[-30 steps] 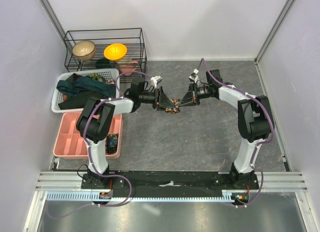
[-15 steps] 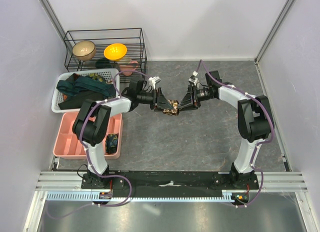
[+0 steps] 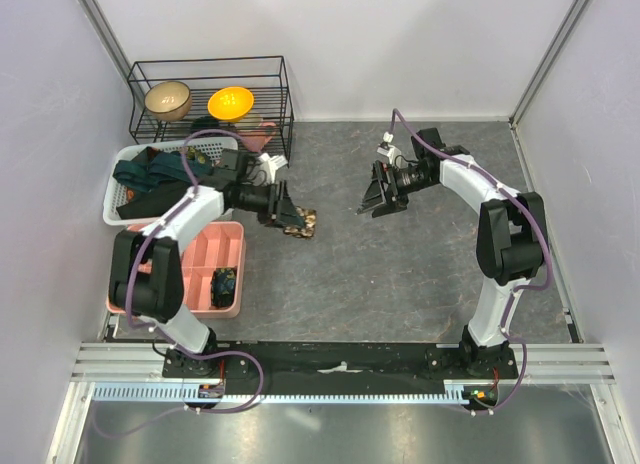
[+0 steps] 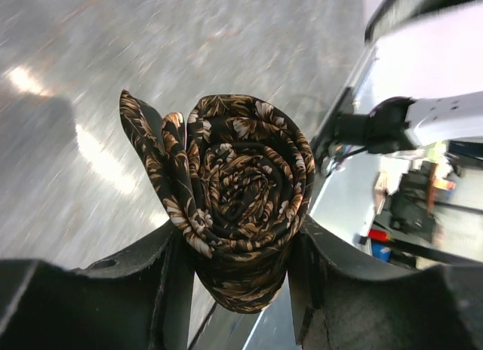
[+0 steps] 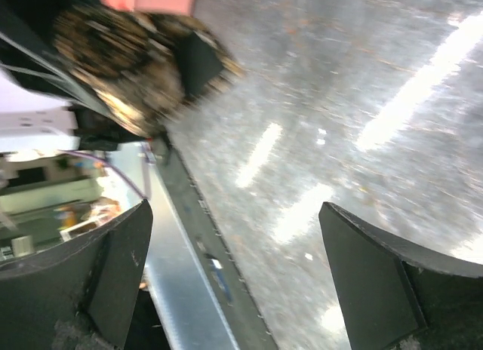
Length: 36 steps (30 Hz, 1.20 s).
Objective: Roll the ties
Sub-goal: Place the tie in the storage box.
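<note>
Pink tray (image 3: 207,252) sitting just left of the load | left gripper (image 3: 295,220) clamping the rolled brown tie (image 4: 241,199), spiral face turned back toward its wrist, probably heading trayward | right gripper (image 3: 378,199) gaping wide and empty, having let go and barely moved since both were meeting mid-table.

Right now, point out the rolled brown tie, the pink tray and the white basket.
rolled brown tie (image 4: 245,191), left wrist view, centre of the coil's spiral.
pink tray (image 3: 205,259), top external view, bare compartment.
white basket (image 3: 113,194), top external view, left wall.
</note>
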Available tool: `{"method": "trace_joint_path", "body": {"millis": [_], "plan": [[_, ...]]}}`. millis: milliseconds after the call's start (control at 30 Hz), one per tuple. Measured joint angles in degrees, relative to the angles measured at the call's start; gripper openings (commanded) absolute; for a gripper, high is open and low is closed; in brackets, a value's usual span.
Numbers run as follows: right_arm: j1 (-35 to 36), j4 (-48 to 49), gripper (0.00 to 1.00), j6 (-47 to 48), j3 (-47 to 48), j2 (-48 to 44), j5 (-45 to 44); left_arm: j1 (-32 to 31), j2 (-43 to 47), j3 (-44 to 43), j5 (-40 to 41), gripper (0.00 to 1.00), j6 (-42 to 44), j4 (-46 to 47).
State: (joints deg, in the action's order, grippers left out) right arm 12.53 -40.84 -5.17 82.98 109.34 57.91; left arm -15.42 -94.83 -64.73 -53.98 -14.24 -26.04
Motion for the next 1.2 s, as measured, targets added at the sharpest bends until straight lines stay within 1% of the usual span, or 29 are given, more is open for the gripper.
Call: {"method": "trace_joint_path", "body": {"millis": [200,367,467,600,700,900,1200], "plan": [[0.0,-4.8,0.98,4.6,2.6,0.1,-4.4,7.6,5.3,-3.0,2.1,0.02,14.4,-18.3],[0.0,-7.1,0.98,7.7,4.2,0.3,-5.8,13.5,7.2,-4.6,4.7,0.02,23.3,-30.1],[0.0,-8.4,0.98,9.1,4.2,0.3,-7.0,18.0,7.6,-5.1,6.5,0.02,27.3,-35.2],[0.0,-9.4,0.98,10.1,4.2,0.3,-7.9,23.1,7.6,-5.1,9.4,0.02,29.9,-38.8],[0.0,-9.5,0.98,10.6,4.2,0.3,-8.6,25.4,7.6,-5.1,11.8,0.02,30.9,-39.9],[0.2,-9.7,0.98,11.0,4.2,0.3,-9.1,27.6,7.1,-5.1,16.2,0.02,31.3,-40.1],[0.4,-9.9,0.98,11.2,4.2,0.3,-9.9,27.9,5.2,-5.1,23.8,0.02,30.5,-39.4]]}}
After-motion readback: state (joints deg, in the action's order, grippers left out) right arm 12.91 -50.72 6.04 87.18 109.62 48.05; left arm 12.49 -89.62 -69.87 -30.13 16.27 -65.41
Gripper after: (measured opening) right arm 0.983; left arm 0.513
